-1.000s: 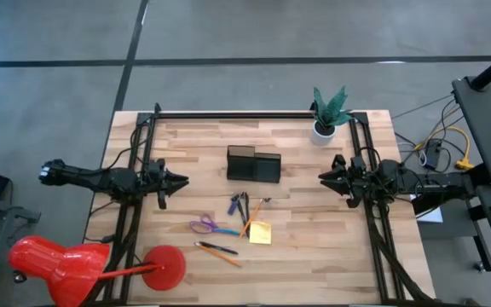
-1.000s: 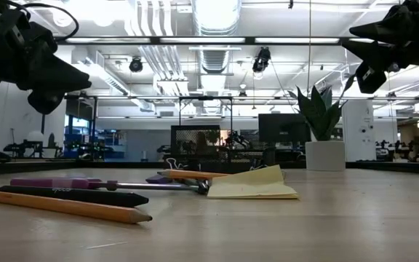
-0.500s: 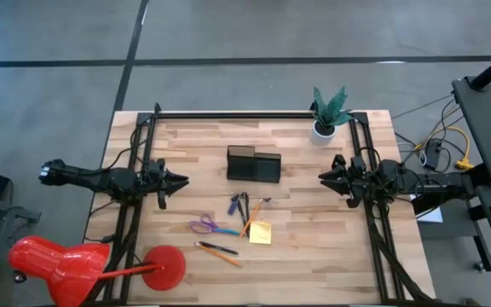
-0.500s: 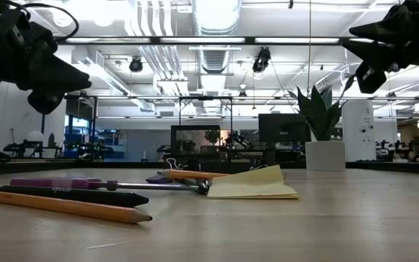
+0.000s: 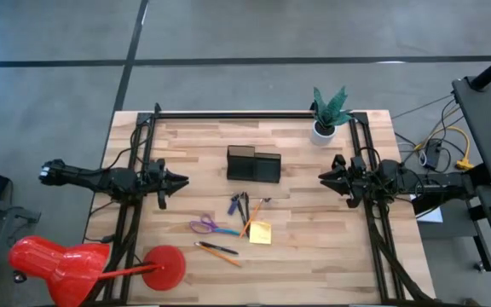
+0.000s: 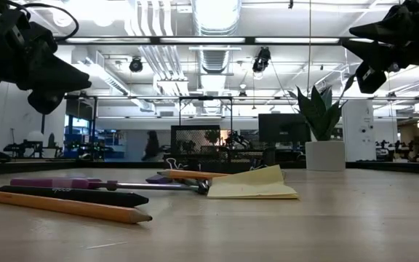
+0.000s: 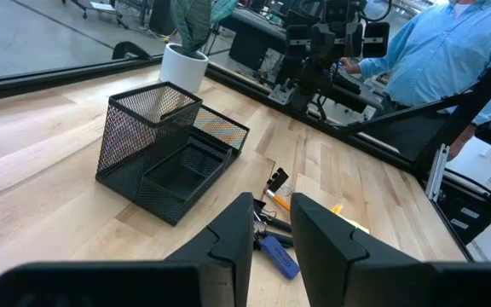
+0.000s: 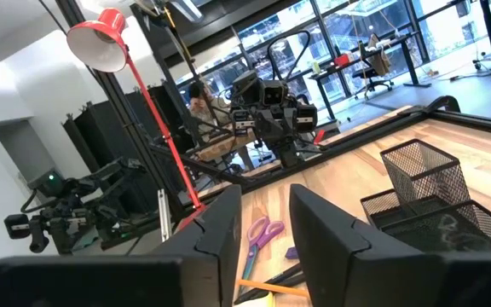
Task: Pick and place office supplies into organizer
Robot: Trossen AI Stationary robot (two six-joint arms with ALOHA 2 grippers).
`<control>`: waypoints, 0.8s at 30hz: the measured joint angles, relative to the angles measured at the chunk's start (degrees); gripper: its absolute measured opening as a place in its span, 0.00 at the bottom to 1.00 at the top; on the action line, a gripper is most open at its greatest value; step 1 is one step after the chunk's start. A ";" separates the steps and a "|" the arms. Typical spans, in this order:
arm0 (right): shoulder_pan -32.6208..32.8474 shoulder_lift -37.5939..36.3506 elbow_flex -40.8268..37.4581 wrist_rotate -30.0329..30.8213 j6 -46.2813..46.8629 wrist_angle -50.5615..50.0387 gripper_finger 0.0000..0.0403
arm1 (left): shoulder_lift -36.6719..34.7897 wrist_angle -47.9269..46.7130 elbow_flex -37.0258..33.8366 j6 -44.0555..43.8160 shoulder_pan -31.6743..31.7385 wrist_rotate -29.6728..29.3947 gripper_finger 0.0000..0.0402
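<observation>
The black mesh organizer (image 5: 254, 164) stands on the table's far middle, also seen as the organizer (image 7: 164, 158) and the organizer (image 8: 433, 200). Nearer lie dark and blue pens (image 5: 241, 206), purple-handled scissors (image 5: 210, 227), a yellow sticky-note pad (image 5: 260, 232) and orange pencils (image 5: 218, 250). Some of them overlap on the wood. My left gripper (image 5: 181, 180) hovers open above the table's left side. My right gripper (image 5: 320, 178) hovers open above the right side. Both point inward at the supplies and are well above them.
A white plant pot (image 5: 324, 128) stands at the far right corner. A red lamp (image 5: 58, 266) has its base (image 5: 164, 266) at the near left. A black binder clip (image 7: 277, 180) lies by the pens. A person in a blue shirt (image 7: 450, 51) sits beyond the table.
</observation>
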 joint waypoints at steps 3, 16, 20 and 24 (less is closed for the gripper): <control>-0.02 0.00 0.00 0.00 0.00 -0.01 0.22 | -0.01 0.00 0.01 0.00 -0.01 0.02 0.16; -0.02 0.00 0.00 0.00 0.00 0.00 0.22 | -0.02 0.00 0.01 0.00 -0.02 0.01 0.16; 0.00 0.00 0.00 -0.01 0.00 -0.02 0.21 | -0.01 -0.01 0.01 0.00 -0.01 0.01 0.16; -0.02 0.00 0.00 0.00 0.00 -0.01 0.20 | -0.01 0.00 0.01 0.00 -0.02 0.02 0.16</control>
